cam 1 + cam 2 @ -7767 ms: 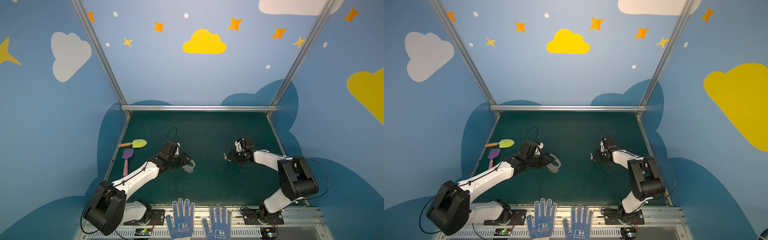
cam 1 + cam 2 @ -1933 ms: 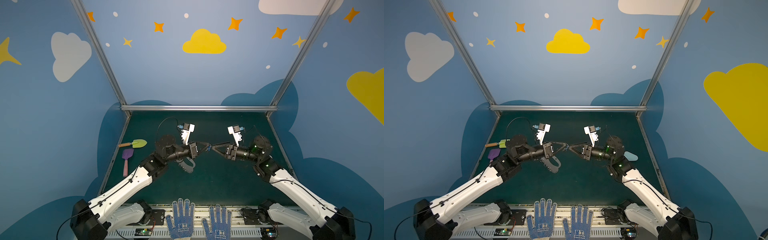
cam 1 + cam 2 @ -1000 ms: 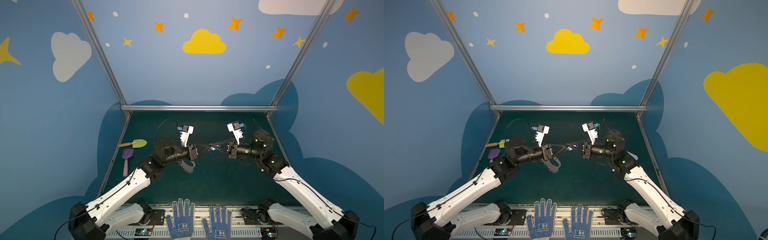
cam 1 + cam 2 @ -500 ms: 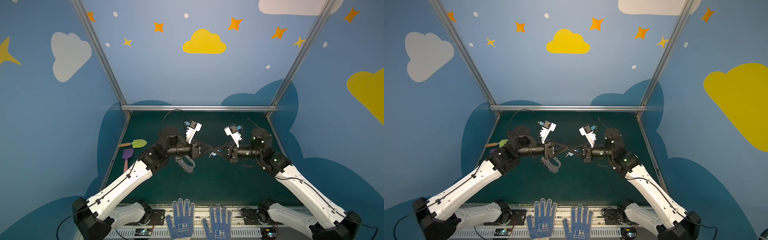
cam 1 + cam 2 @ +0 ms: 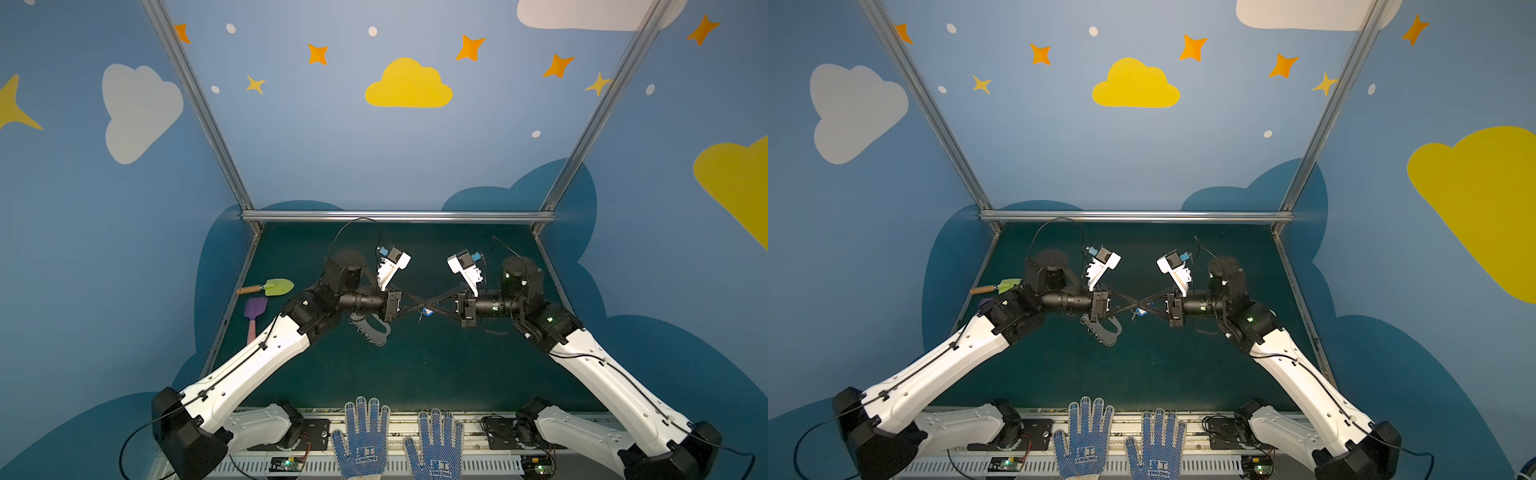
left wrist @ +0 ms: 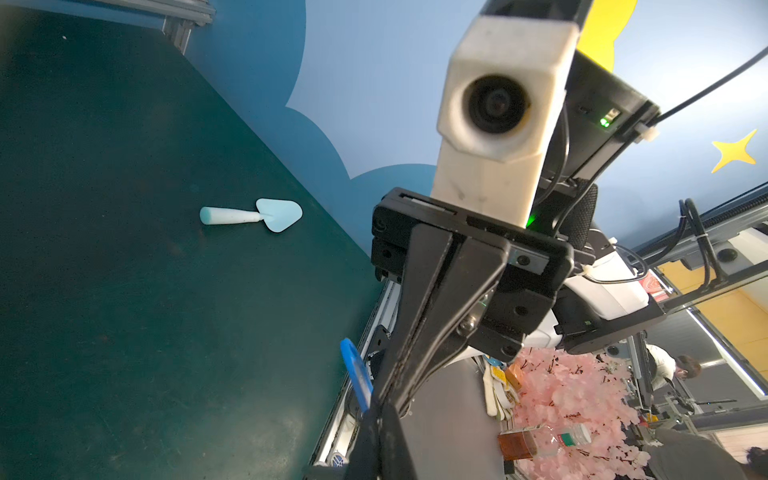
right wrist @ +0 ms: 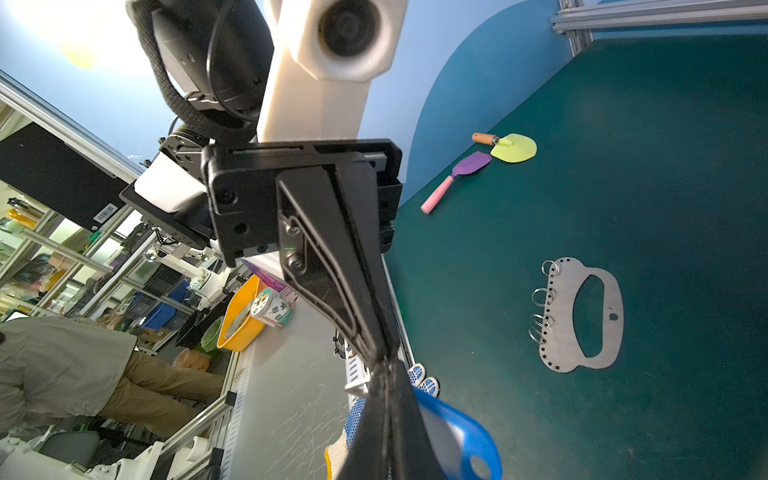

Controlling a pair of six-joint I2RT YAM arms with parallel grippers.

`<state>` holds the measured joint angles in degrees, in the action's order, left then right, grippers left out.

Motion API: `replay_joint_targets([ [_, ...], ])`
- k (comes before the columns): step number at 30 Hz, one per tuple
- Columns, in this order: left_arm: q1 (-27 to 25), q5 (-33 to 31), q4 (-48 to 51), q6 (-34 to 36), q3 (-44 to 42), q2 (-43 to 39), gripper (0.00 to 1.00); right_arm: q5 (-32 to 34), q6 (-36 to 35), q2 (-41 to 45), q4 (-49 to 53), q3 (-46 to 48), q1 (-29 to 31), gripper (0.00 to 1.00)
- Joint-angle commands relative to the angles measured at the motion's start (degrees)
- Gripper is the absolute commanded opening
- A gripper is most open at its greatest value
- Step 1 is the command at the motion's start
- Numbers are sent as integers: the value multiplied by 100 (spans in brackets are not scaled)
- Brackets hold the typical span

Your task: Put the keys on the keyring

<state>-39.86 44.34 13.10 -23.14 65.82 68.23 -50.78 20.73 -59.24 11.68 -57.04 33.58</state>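
Meeting tip to tip in the air above the green mat (image 5: 415, 374), the left gripper (image 5: 421, 306) and the right gripper (image 5: 432, 305) both have jaws pinched closed on the keys (image 7: 461, 432). The keyring (image 5: 375, 333) lies flat on the mat under the left gripper.

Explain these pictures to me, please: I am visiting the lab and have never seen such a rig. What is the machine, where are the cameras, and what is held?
Two white robot arms work over a green table. Two pictures look down from overhead; the other two come from a camera on each wrist. The left gripper and the right gripper, both shut, meet tip to tip above the table. The right gripper pinches the blue-tagged keys; whether the left grips them too is unclear. The keyring, a grey plate, lies flat on the table.
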Motion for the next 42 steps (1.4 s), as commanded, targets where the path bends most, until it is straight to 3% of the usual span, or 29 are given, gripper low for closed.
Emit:
replay_joint_targets([
  [1, -40, 159, 14, 102, 117, -1, 4, -83, -39, -13, -99, -202, 8, 0],
  [4, -39, 75, -57, 82, 56, -51, 4, -50, -14, 15, -97, -194, -1, 4],
  [6, -41, -17, -204, 23, -37, -126, 4, 212, 79, 95, -115, -131, -48, 24],
  [8, -44, -127, -397, -68, -162, -219, 4, 359, 254, 205, -297, 10, -126, 29],
  [12, -35, -310, -853, -282, -421, -375, 4, 666, 760, 406, -914, 392, -243, 29],
  [16, -36, -423, -1179, -492, -540, -423, 4, 980, 1189, 429, -1350, 686, -247, 16],
  [23, -49, -722, -1682, -798, -742, -502, 4, 499, 1275, 72, -1663, 747, 257, 11],
  [31, -119, -731, -1776, -875, -747, -372, 4, 676, 1474, -99, -2049, 805, 655, 14],
  [38, -119, -1313, -1529, -752, -819, -626, 4, 1830, 1522, 510, -1493, 1106, 429, 28],
  [42, -121, -1438, -1749, -792, -986, -721, 4, 2022, 1856, 982, -2072, 1508, 289, 18],
])
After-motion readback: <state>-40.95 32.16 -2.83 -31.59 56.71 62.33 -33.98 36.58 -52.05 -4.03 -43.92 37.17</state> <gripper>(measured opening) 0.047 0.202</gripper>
